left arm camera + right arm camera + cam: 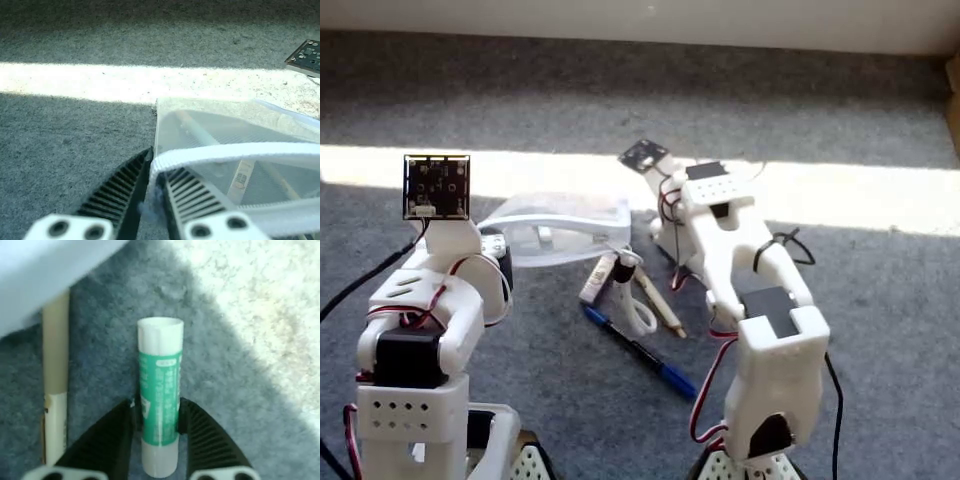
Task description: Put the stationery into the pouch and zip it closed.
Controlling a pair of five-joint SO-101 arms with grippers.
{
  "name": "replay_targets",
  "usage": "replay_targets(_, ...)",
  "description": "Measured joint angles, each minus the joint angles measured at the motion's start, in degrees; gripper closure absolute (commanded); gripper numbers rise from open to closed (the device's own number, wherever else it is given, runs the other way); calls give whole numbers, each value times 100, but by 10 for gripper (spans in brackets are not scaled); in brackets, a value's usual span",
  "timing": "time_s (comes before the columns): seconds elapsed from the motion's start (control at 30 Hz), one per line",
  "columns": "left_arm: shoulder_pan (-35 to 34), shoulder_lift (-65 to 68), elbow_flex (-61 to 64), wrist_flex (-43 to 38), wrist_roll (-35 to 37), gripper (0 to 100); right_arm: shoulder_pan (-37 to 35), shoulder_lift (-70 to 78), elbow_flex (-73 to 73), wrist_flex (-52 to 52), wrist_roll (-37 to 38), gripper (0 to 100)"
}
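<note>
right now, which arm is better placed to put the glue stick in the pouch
Right: the right pincer grips the glue stick beside the pouch; the left pincer pinches the pouch's edge.

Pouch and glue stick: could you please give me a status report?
Left gripper shut on pouch edge. Right gripper shut on glue stick, beside pouch. Pencil, blue pen on carpet, outside pouch.

The pouch [240,125] runs past the picture's edge; what lies inside blurs behind its mesh. A blurred pale shape [45,275] covers one end of the beige stick [54,360].
</note>
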Motion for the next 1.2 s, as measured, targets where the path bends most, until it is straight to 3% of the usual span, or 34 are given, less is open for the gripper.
replay_targets(0.23, 0, 0, 0, 0, 0, 989, 211, 9, -202, 220, 9, 958)
replay_targets(0.43, 0, 0, 0, 0, 0, 989, 360, 9, -695, 721, 9, 834)
replay_targets(0.77, 0, 0, 0, 0, 0, 989, 299, 9, -765, 782, 9, 829)
replay_targets(0.97, 0, 0, 0, 0, 0, 989, 70, 26, -765, 246, 9, 829)
replay_targets(1.2, 0, 0, 0, 0, 0, 989, 62, 721, -844, 105, 9, 832)
